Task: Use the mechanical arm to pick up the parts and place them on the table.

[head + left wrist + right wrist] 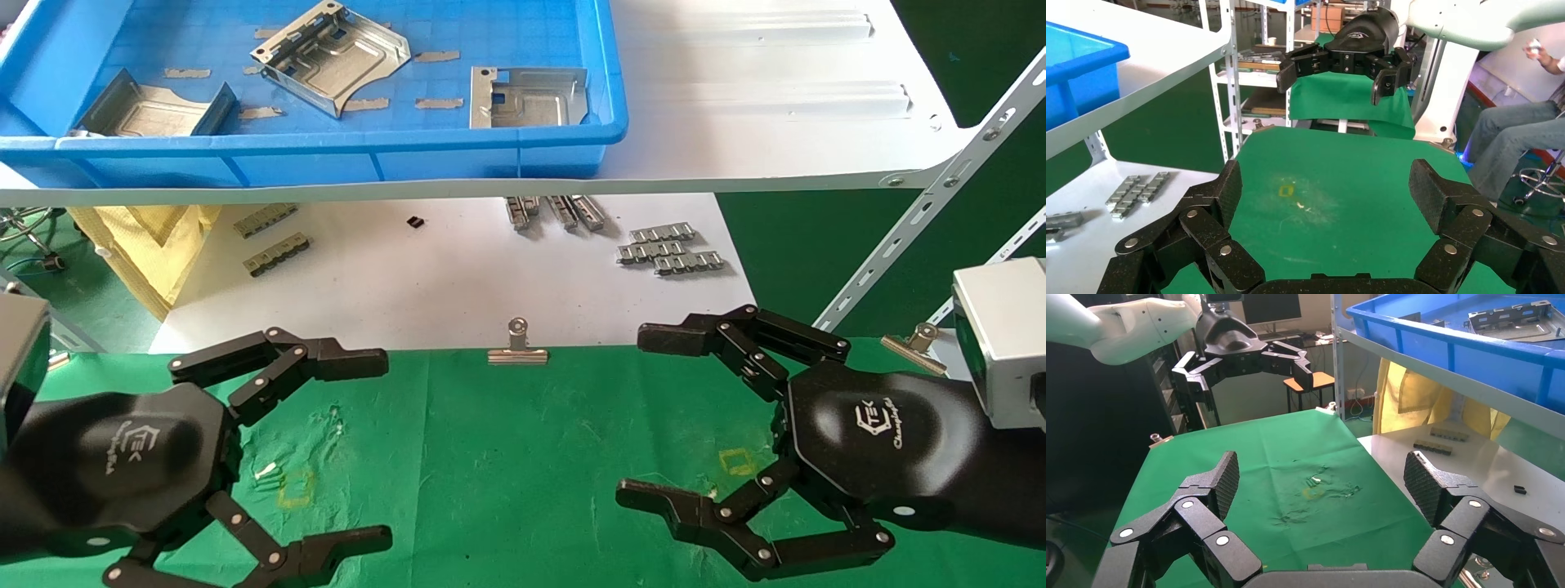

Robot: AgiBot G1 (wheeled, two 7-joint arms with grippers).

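Grippers first, operator, from your left. Your left gripper [368,449] hovers high over the left part of the table [507,457], its black fingers [343,363] spread wide with nothing between them. In the left wrist view the same left gripper [1324,193] frames bare green cloth and a small yellow square outline [1286,191]; no part lies in its span.

Moving right along the table's far edge, you see a silver binder clip [517,343] standing at the middle of the cloth's edge, and a second clip [915,341] near the right corner.

Your right gripper [645,416] hangs over the right part of the table, jaws also wide apart and empty. It shows again in the right wrist view [1321,484], over wrinkled cloth.

The parts are all up on the white shelf panel [776,98], inside the blue tray [327,159], well apart from both grippers. One part [155,106] lies at the tray's left end, a second part [331,53] sits tilted near the middle, and a third part [527,96] rests at the right end by the tray wall.

Below the shelf, small grey ridged strips [670,249] lie on a white sheet [425,278] behind the table.
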